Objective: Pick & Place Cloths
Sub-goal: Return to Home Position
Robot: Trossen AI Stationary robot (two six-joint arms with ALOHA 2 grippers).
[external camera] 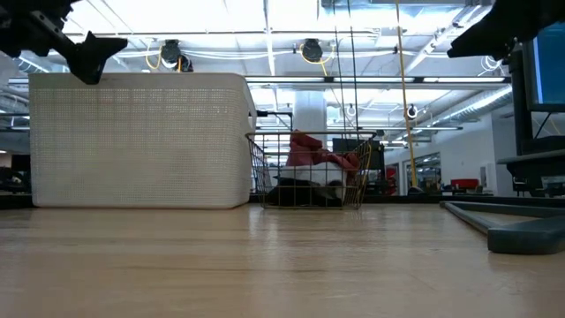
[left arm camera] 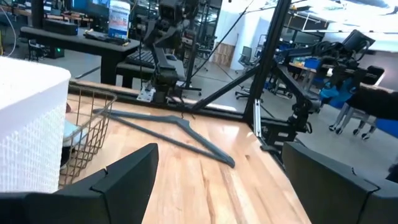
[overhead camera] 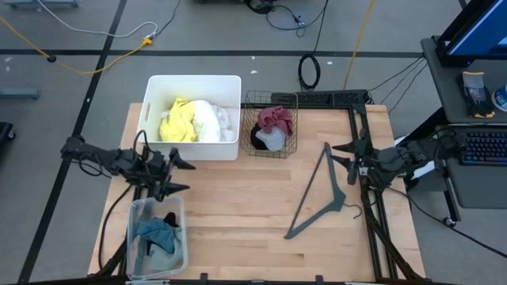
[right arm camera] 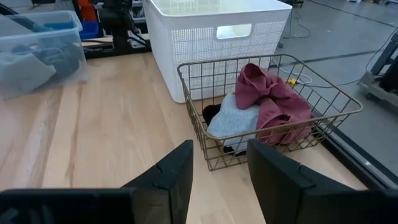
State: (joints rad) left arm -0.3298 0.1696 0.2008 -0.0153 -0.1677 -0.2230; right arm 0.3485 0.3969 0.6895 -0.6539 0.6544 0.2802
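From above. Risk of knocking the transparent bin, at 7 o'clock on the table, through a low backward swing of the left gripper, poised at 9 o'clock near the bin's far end, fingers spread and empty. Risk too of snagging the hanger at 4 o'clock with the right gripper, hovering at 3 o'clock beside the hanger's top end, likewise spread and empty. Cloths all binned, none at either hand: yellow cloth and white cloth in the white bin at 11 o'clock, maroon cloth and grey cloth in the wire basket at 12, blue-teal cloth in the transparent bin.

At table height. Both arms high, well off the wood. No cloth loose on the boards, so probably little to drag.

Left wrist. Fingers wide apart, nothing between. Hanger ahead, well apart; no cloth near.

Right wrist. Fingers apart and empty, aimed at the wire basket. Maroon cloth heaped on grey cloth, black cloth beneath, close ahead yet untouched. Danger of catching the wire rim on any forward dip.
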